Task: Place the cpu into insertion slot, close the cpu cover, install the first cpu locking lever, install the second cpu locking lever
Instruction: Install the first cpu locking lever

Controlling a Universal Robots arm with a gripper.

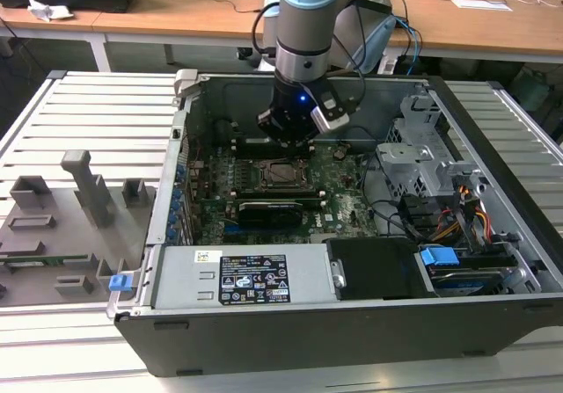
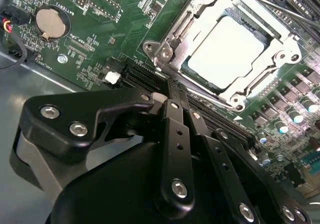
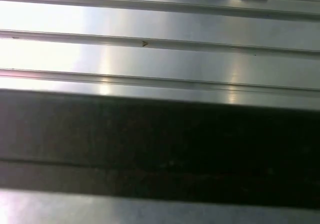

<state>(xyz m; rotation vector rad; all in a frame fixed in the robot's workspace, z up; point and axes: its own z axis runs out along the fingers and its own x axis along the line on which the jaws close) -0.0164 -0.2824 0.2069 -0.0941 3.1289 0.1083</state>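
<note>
Here, the cpu [image 2: 227,51] lies seated beneath the closed cpu cover [image 2: 172,33] at upper right, while the end effector [image 2: 175,101], fingers clenched together and empty, hovers just beside the socket.

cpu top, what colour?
Dull silver-grey, washed pale by glare; the cpu sits framed by the cpu cover. It shows best in the second wrist view.

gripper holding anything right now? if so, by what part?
Nothing held. In the second wrist view the gripper has its jaws shut together with nothing between them, and the cpu already sits in the socket under the cpu cover.
</note>
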